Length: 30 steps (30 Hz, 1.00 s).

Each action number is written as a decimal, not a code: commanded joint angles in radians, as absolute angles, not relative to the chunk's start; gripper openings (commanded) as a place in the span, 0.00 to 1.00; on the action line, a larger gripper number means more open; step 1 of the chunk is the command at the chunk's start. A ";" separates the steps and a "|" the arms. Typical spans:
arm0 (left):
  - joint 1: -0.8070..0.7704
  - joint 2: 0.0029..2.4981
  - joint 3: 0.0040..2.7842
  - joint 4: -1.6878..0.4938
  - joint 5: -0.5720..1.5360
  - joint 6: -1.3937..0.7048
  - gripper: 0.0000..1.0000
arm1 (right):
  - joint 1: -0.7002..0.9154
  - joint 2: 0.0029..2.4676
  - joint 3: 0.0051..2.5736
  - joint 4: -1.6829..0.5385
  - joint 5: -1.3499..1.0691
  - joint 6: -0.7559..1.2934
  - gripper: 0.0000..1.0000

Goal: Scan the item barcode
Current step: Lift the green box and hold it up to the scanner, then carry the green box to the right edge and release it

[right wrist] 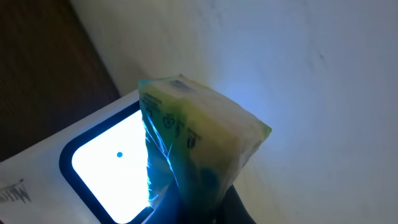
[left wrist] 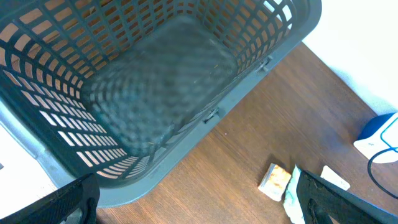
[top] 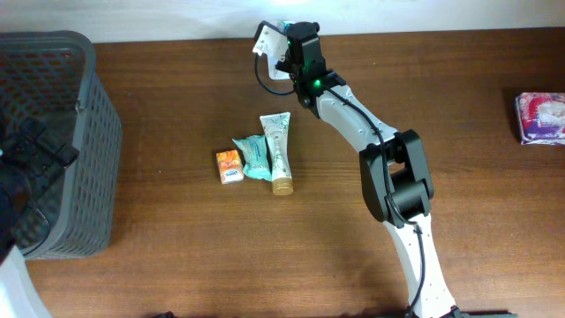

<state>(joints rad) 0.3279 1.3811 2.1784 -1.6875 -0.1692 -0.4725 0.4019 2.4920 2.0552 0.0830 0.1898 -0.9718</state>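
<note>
The packet [right wrist: 199, 137] is right up at the scanner [right wrist: 106, 162], hanging across the edge of its lit window with the wrapper catching the glow.

The danger from here, I'd say, is a missed read. No barcode shows on the faces we can see, and the film is crinkled and shiny. Glare, or the wrong face toward the scanner, could spoil it, and a twist in the pinch would too.

The right gripper [top: 291, 49] has its jaws pressed tight on the packet's lower end. Well away from the scanner, the left gripper [left wrist: 199, 211] hangs over the basket [left wrist: 261, 62], fingers spread wide and holding nothing.
</note>
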 commanded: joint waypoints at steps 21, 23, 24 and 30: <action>0.333 1.380 2.178 -1.688 -0.173 -0.481 0.99 | -0.330 2.208 2.067 -0.833 0.306 0.250 0.04; 0.333 1.380 2.178 -1.688 -0.173 -0.481 0.99 | -0.409 2.208 2.067 -0.886 0.295 0.285 0.04; 0.333 1.380 2.178 -1.688 -0.173 -0.481 0.99 | -0.464 2.208 2.067 -0.920 0.295 0.323 0.04; 0.333 1.380 2.178 -1.688 -0.173 -0.481 0.99 | -0.692 2.211 2.067 -1.069 0.295 0.775 0.04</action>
<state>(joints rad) 0.3279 1.3811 2.1784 -1.6875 -0.1688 -0.4725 -0.6319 2.2101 2.0682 -1.0378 0.2977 0.5098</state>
